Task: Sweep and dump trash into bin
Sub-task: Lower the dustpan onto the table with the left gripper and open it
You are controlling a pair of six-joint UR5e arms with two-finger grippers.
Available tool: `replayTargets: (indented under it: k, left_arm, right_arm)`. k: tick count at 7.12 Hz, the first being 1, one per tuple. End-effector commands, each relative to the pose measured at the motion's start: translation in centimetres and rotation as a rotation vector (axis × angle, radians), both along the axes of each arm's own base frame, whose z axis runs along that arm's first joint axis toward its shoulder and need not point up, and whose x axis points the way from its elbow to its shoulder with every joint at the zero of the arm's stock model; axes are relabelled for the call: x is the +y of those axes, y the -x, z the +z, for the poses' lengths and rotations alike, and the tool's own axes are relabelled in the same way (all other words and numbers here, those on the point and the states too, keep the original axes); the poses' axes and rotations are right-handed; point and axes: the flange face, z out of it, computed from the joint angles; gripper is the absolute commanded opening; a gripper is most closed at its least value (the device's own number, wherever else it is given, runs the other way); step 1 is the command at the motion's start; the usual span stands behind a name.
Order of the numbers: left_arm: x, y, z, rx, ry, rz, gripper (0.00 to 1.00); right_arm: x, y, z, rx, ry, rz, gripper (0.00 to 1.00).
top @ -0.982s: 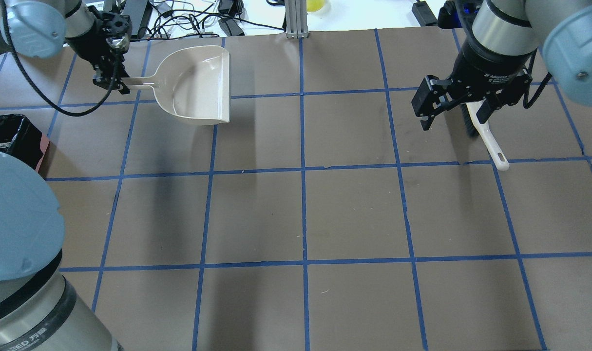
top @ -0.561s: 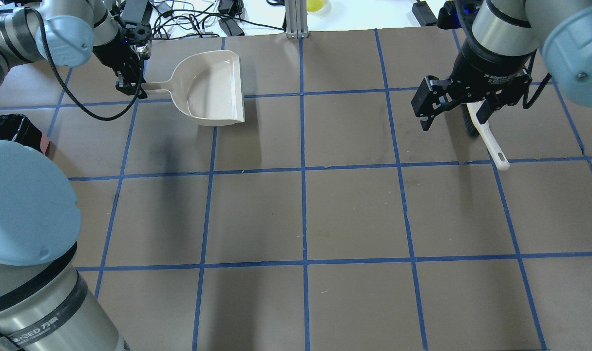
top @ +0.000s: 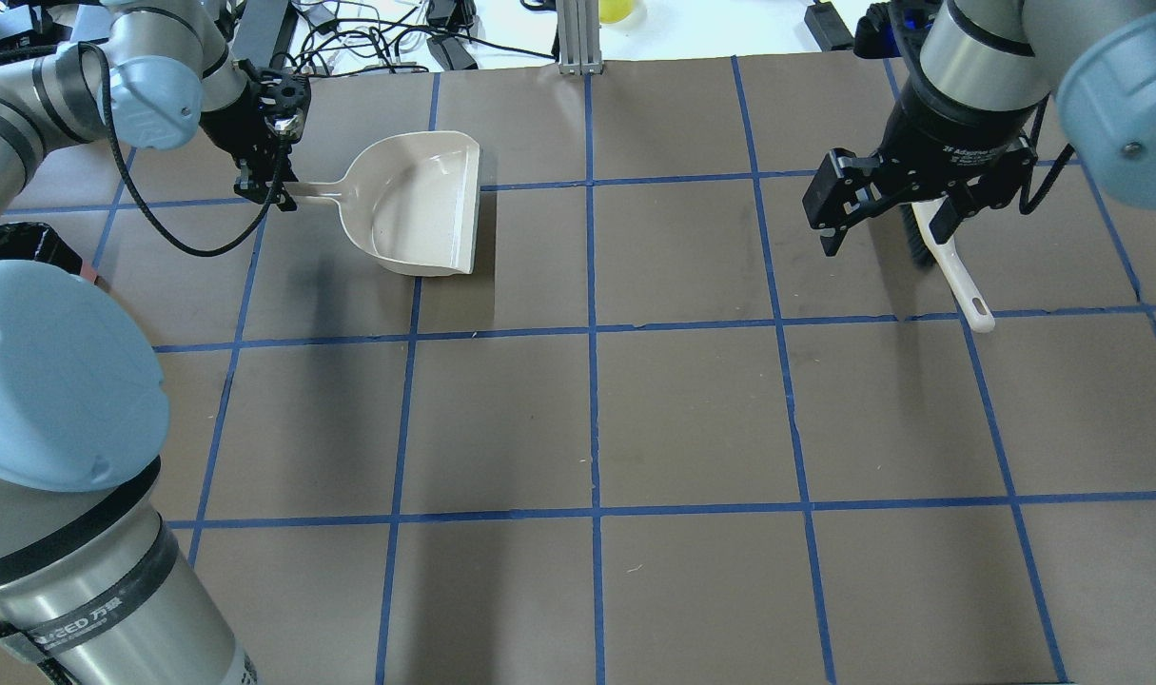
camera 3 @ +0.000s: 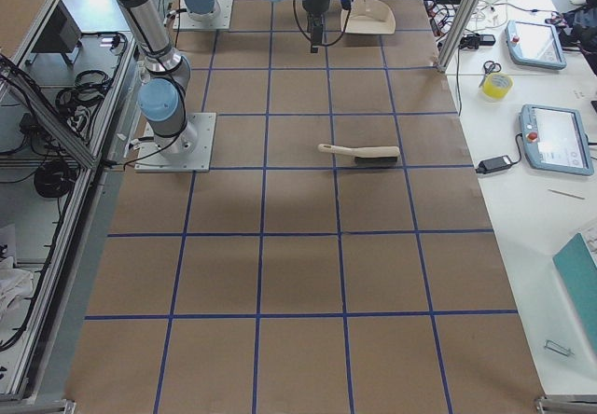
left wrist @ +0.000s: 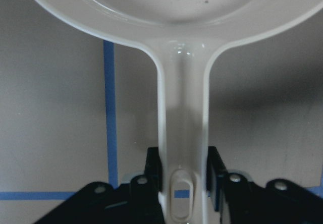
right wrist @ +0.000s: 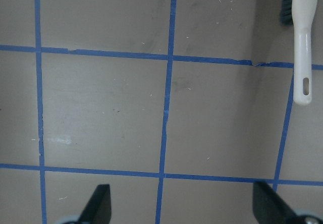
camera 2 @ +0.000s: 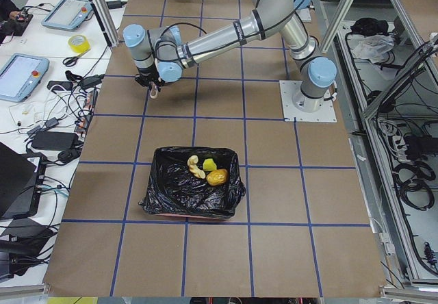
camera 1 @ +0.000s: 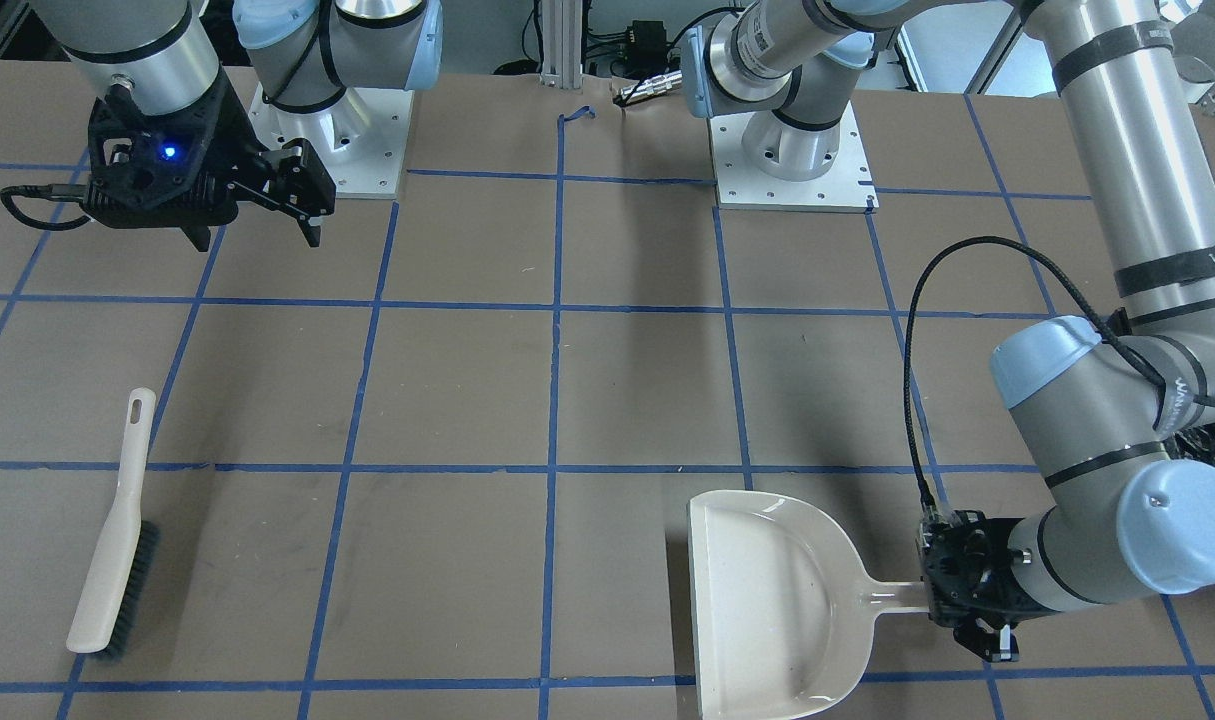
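Observation:
The trash lies inside the bin [camera 2: 164, 196], a pink box lined with a black bag: a golden-brown lump [camera 2: 217, 176], a yellow-green sponge wedge [camera 2: 209, 164] and a pale cream slice [camera 2: 195, 167]. A corner of the bin shows in the overhead view [top: 16, 249]. My left gripper [top: 271, 185] is shut on the handle of the beige dustpan [top: 421, 205], which is empty. The wrist view shows the handle [left wrist: 182, 133] between the pads. My right gripper [top: 887, 214] is open and empty, above the table beside the brush [top: 949, 266].
The white-handled brush [camera 1: 112, 540] lies flat on the brown mat with blue tape lines. Cables and devices sit beyond the far table edge [top: 368, 43]. A metal post [top: 578, 38] stands at the back middle.
My left gripper has lowered the dustpan. The right arm and the brush have not moved.

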Motion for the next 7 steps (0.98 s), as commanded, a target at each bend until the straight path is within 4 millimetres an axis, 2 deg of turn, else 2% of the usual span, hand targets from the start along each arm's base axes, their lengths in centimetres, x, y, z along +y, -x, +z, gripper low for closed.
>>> replayTargets:
  k: [1,2,5,6,7]
  left_arm:
    - [0.1,-0.1,-0.3,-0.013,-0.007,-0.007,0.17]
    - [0.1,-0.5,-0.3,-0.029,-0.011,-0.009,0.17]
    - [0.6,0.3,-1.3,-0.027,-0.032,0.019,0.18]
    - [0.7,0.3,-1.6,-0.029,-0.022,0.020,0.27]
    - [0.5,0.2,-1.5,-0.032,-0.008,0.019,0.45]
  right_arm:
    - [0.1,0.0,-0.1,0.001,-0.003,0.000,1.00]
    - [0.1,0.0,-0.1,0.001,-0.003,-0.001,1.00]
    - [0.0,0.0,-0.3,0.000,-0.004,0.002,1.00]
    - [0.0,0.0,-0.3,0.000,-0.004,0.002,1.00]
    - [0.0,0.0,-0.2,0.000,-0.001,0.002,1.00]
